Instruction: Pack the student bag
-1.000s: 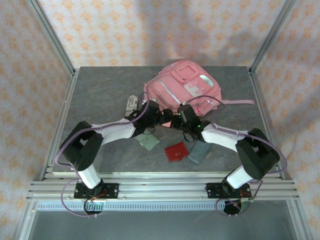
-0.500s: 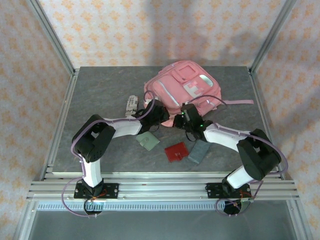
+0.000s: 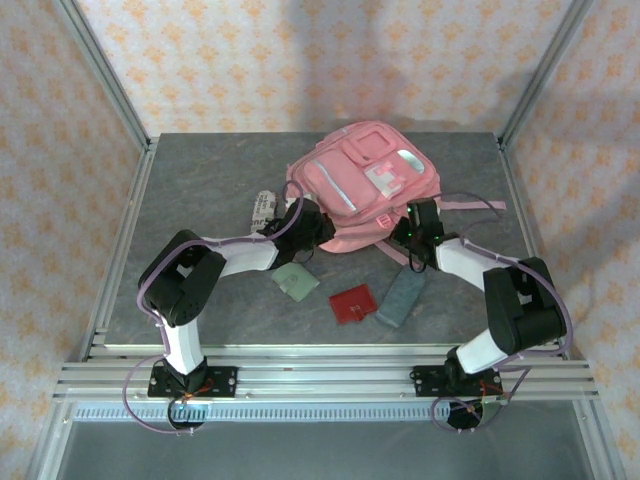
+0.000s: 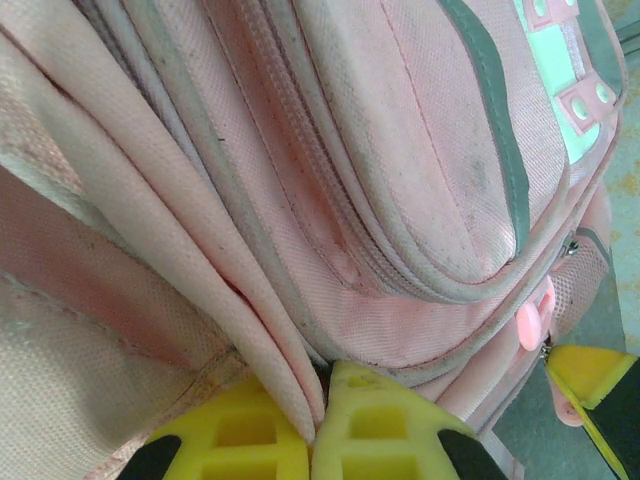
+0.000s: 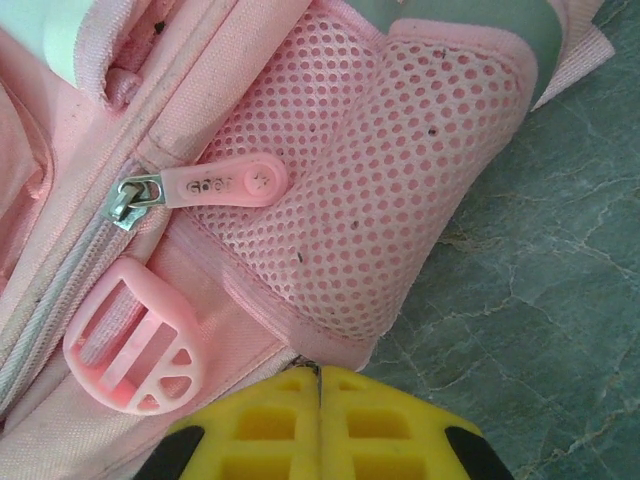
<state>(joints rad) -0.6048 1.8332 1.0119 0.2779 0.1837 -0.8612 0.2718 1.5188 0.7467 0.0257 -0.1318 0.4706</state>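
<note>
My left hand (image 4: pixel 314 400) clamps a fold on the student bag (image 3: pixel 365 185), left side; my right hand (image 5: pixel 320 385), pinched together, sits by its mesh pocket (image 5: pixel 400 180)

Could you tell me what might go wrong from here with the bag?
1. The left gripper is shut on just a thin fold of the student bag; a pull may slip off it.
2. The right gripper is shut at the hem below the mesh pocket; it may hold no cloth.
3. The zip by it looks closed, so tugging may only drag the bag.
</note>
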